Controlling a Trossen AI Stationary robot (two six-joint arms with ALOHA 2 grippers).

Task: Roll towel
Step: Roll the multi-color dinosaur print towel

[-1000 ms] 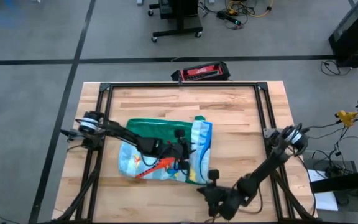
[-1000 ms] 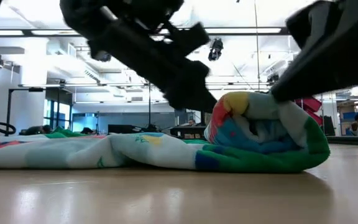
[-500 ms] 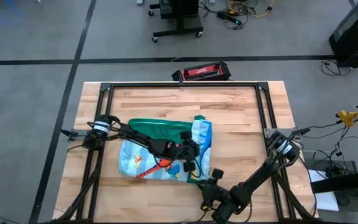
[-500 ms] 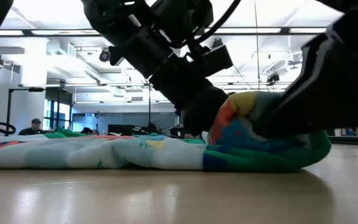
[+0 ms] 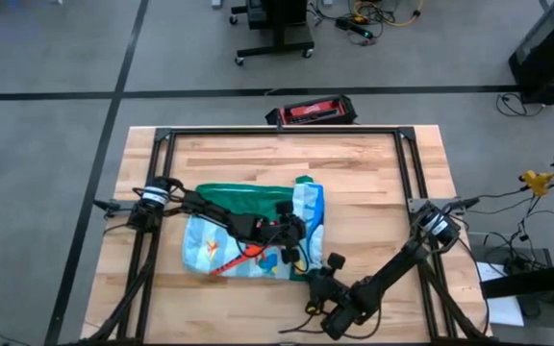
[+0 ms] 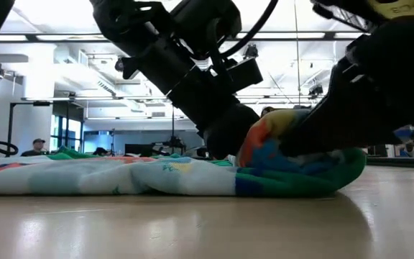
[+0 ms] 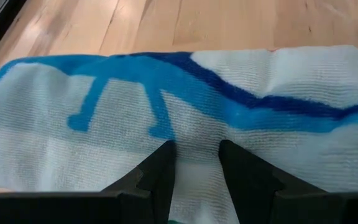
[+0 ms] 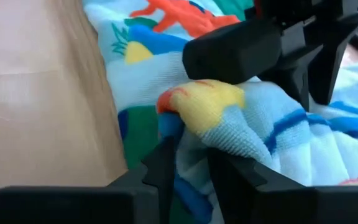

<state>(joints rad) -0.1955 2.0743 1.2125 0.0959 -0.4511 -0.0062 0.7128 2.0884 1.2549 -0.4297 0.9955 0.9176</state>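
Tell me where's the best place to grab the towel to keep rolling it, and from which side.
Probably the rolled edge of the towel, the thick tube on its right side, with the rest lying flat to the left. Come from the right, fingers along the roll, so it can be pushed left over the flat part. The left gripper and the right gripper are already at that roll.
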